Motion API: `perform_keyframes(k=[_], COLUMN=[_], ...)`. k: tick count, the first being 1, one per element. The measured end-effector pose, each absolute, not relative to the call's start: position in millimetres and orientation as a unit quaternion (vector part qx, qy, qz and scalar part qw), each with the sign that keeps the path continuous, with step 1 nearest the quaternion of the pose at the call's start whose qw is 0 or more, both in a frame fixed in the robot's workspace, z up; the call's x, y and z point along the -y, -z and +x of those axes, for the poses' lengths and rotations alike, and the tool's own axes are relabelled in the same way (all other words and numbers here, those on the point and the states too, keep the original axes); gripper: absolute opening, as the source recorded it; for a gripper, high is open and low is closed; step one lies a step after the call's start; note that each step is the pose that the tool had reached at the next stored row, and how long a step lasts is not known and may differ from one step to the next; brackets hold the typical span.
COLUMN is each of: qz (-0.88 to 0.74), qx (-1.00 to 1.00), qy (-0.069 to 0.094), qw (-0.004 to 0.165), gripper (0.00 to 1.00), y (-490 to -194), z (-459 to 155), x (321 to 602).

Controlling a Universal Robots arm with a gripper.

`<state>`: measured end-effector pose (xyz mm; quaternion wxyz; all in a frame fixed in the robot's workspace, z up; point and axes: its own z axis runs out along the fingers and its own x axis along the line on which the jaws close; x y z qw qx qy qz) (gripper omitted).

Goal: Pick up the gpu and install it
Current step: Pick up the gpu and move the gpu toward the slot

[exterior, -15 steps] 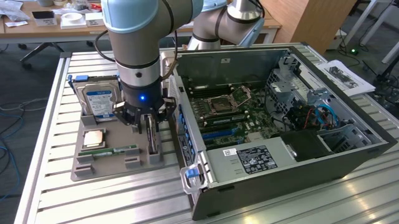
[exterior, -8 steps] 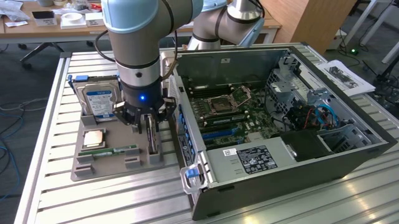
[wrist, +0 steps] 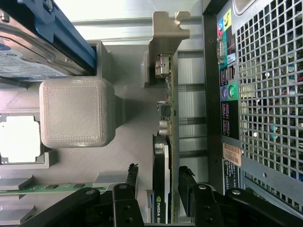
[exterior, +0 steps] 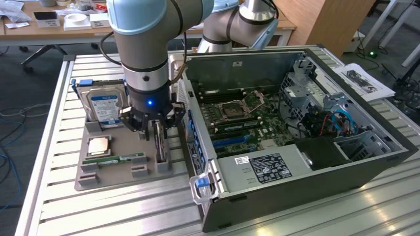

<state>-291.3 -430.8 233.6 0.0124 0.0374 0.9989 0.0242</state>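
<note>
My gripper (wrist: 159, 172) hangs wide open astride the thin dark silver-bracketed gpu (wrist: 168, 113) — edge-on, face hidden — slatted metal tabletop (exterior: 118, 206) below.

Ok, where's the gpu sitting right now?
On the exterior view's left, the gpu stands on edge in the grey holder tray, at its edge nearest the computer case, with the open gripper straddling it.
</note>
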Motion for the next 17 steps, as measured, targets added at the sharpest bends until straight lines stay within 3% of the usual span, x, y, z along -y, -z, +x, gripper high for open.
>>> perform_keyframes(k=[3,4,17], qz=[0.037,0.037,0.037], qx=[-0.999,-0.999,-0.999], qy=[-0.024,-0.024,-0.024], qw=[0.012,0.012,0.012], gripper=[0.46,0.39,0.39], y=[-233.6,-233.6,-233.6], z=[-291.3,-291.3,-289.9], x=[430.8,430.8,430.8])
